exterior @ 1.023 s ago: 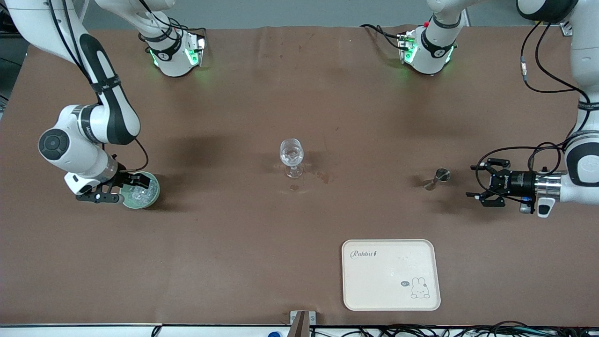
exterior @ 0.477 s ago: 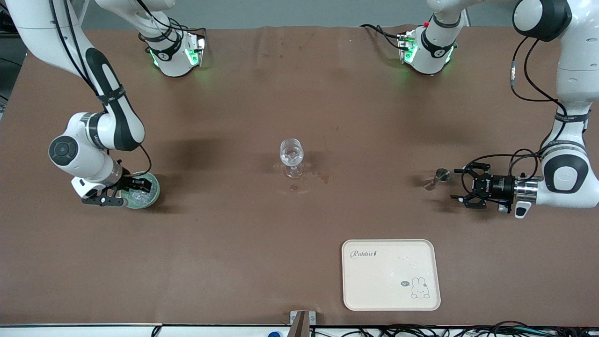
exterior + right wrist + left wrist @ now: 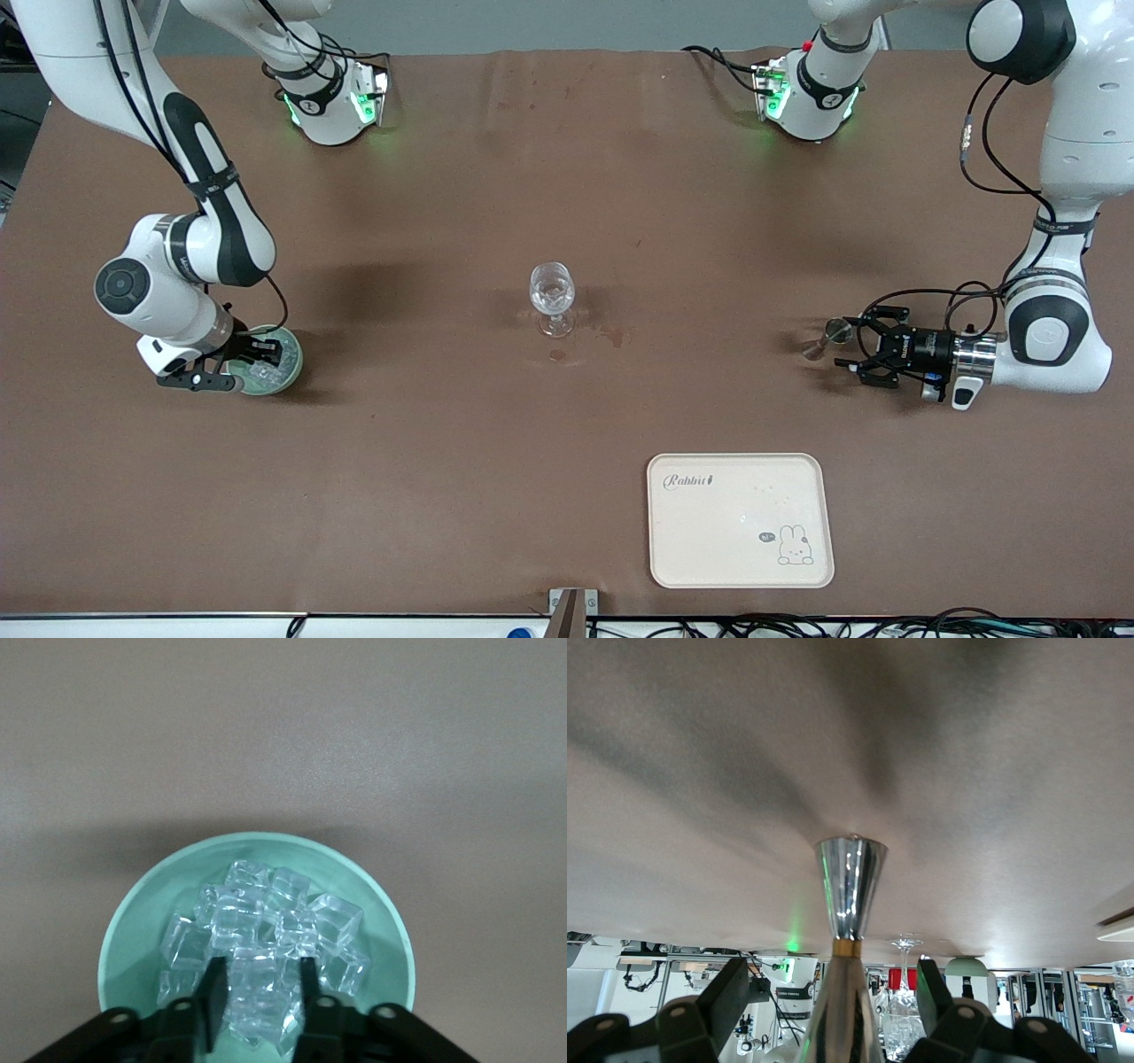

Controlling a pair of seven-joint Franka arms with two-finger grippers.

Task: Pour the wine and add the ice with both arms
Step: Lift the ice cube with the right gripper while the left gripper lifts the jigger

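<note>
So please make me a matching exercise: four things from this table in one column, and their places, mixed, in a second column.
Things:
1. ice
2. glass
3. jigger
4. tray

Places:
A. between the left gripper's open fingers
B. middle of the table, standing alone
C. in the green bowl, under the right gripper
D. nearest to the front camera

Pairs: 1-C, 2-B, 3-A, 4-D
</note>
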